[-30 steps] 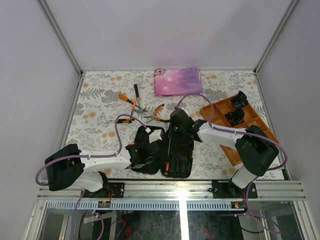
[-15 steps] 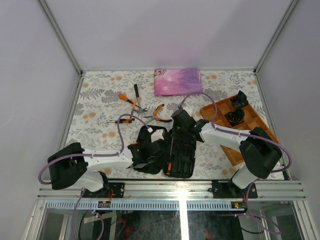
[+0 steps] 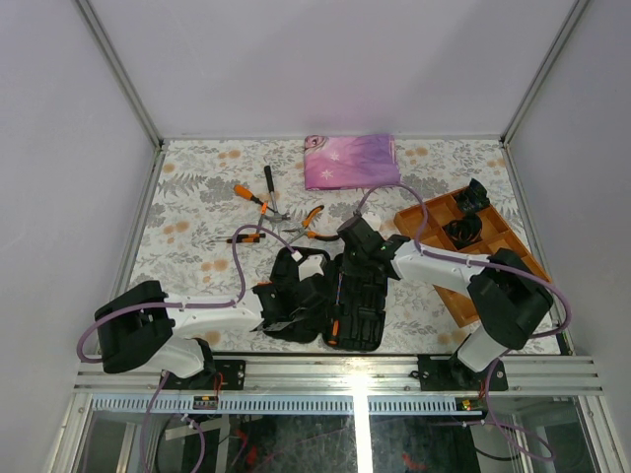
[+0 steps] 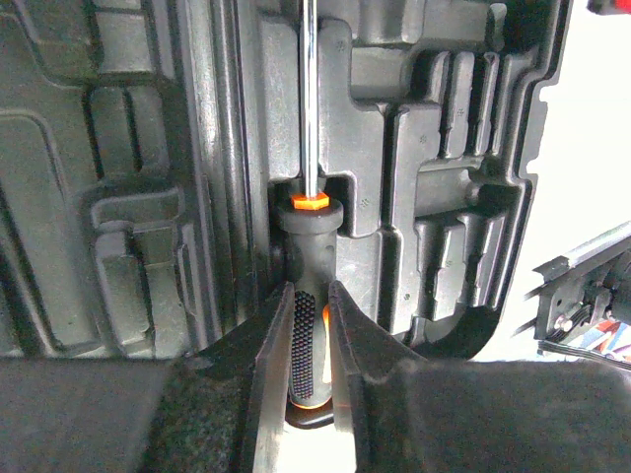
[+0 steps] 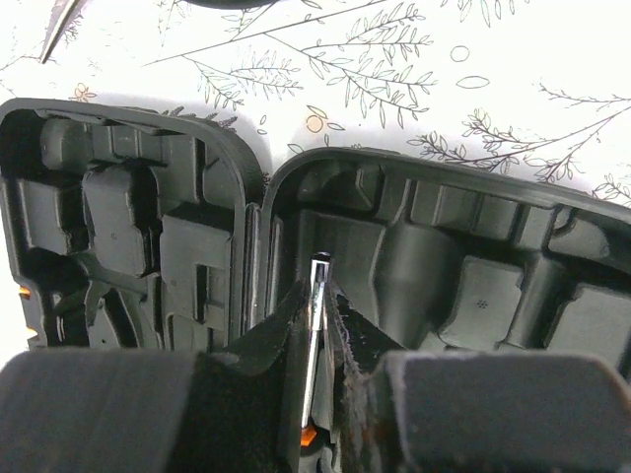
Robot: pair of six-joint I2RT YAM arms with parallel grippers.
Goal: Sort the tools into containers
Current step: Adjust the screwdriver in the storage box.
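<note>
Handle end: left gripper (image 4: 309, 301) clenched on the black-and-orange handle of the screwdriver (image 4: 309, 227), nearest the front edge of the table (image 3: 187, 212).
Long axis: the shaft runs straight away from the left claw, parallel to the hinge of the open tool case (image 4: 118, 197), along a moulded slot just beside that hinge.
Tip end: right gripper (image 5: 317, 292) pinched on the bare metal shaft close to its tip, over the same half of the case.
Seating: whether the handle is fully down in its recess cannot be told.
Next move, by judgement: press down into the slot, then both claws let go. The left arm is nearer the handle, the right nearer the tip.
Beyond the case: pliers (image 3: 312, 219) and a slim hammer (image 3: 267, 182) lie loose, apart from the case.
Farthest: folded pink-purple cloth (image 3: 352, 160) at the back edge.
</note>
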